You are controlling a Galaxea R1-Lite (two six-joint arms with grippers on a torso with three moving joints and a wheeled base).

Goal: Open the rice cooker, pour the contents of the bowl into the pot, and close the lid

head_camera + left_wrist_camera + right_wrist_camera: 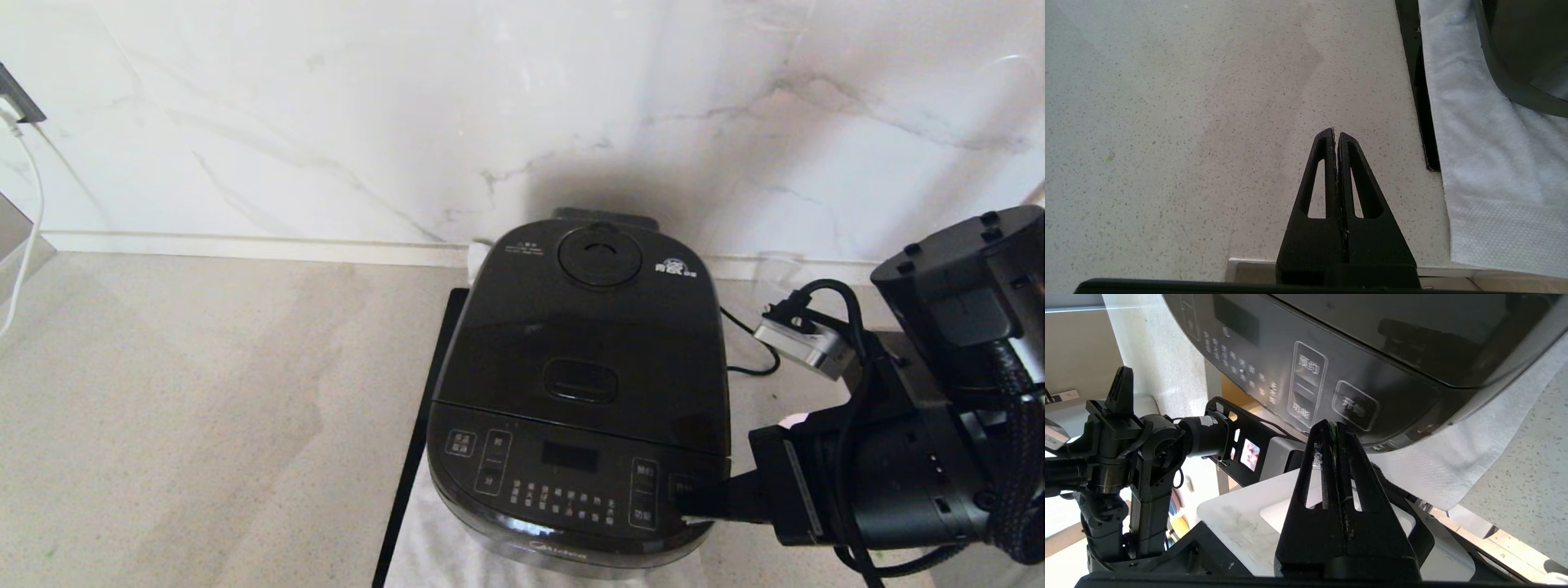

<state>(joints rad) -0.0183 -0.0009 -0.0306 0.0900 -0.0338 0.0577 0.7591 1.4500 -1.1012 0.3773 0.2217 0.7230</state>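
- The left gripper (1336, 136) hung parked over bare speckled countertop (1188, 122) to the left of the cooker, its two black fingers pressed together and holding nothing.
- A white towel (1486, 163) lay just beside it on the counter, edged by a black strip (1419, 90).
- The rice cooker (584, 384) stood on that towel near the marble wall (408, 106), right of centre in the head view.
- Its lid (592, 327) was down, the round steam vent cap (600, 255) toward the back and the rectangular release button (581, 380) nearer the front panel.
- The right gripper (1334, 428), fingers pinched together and empty, sat at the front right corner of the cooker, its tips just by the rightmost panel button (1355, 405).
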